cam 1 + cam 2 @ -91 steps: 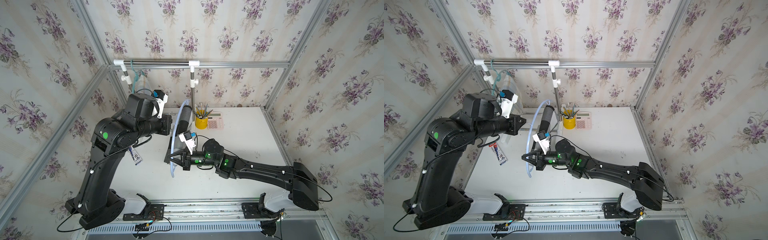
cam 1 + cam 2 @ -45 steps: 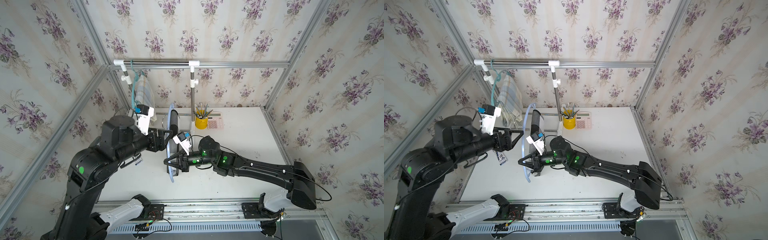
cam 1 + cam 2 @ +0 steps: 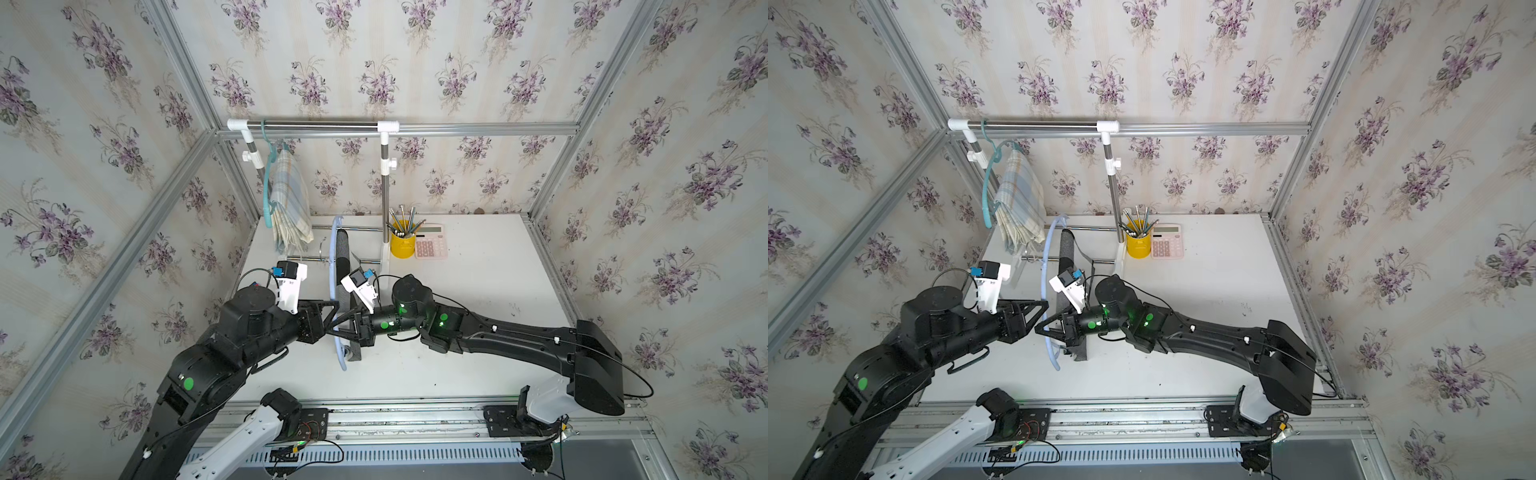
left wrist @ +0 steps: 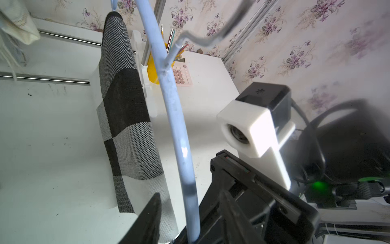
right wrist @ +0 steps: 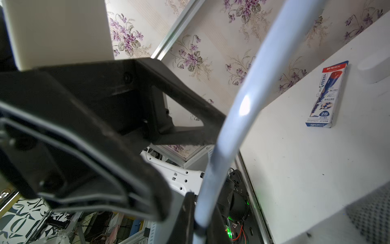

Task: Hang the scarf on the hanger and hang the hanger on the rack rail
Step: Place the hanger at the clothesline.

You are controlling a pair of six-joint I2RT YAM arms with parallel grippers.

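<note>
A grey-and-black checked scarf hangs draped over a light-blue hanger, held above the table's middle. My right gripper is shut on the hanger's upper bar from the right. My left gripper faces it from the left. Its jaws are open and straddle the same bar, with a gap on each side. The scarf's lower end reaches the table behind the right gripper.
A plaid cloth on a teal hanger hangs from the rail at the back left. A yellow pencil cup and pink calculator stand by the rack's upright. A pencil box lies on the table.
My left arm came down from the rail, leaving the plaid cloth hanging there, and its jaws opened and came round the light-blue hanger's bar. The right gripper shifted the hanger slightly left.
</note>
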